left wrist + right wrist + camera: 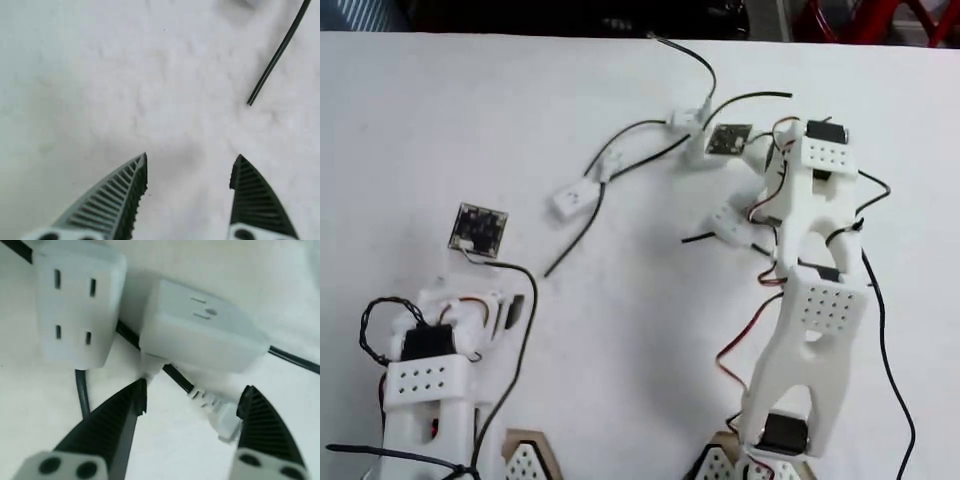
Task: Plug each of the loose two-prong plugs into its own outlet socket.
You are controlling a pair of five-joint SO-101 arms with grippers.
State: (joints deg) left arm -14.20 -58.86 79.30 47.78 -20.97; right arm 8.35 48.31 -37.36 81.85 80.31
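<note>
While the right pincer [192, 402] stands apart either side of a white plug [220, 415], whose prongs we cannot see, an outlet socket [75, 300] lies just beyond; the left pincer [190, 170], also apart, hangs over bare desk [100, 75] near a cut-off cable [280, 50].

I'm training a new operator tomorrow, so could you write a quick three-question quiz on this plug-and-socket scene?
1. True or false: the left gripper is shut on a plug.
2. What lies just beyond the right gripper? A) two white outlet blocks B) a screwdriver C) a roll of tape
3. In the right wrist view, how many slots show on the block lacking a round hole?
Key: 1 false, its fingers are open over bare table; 2 A; 3 four.
</note>
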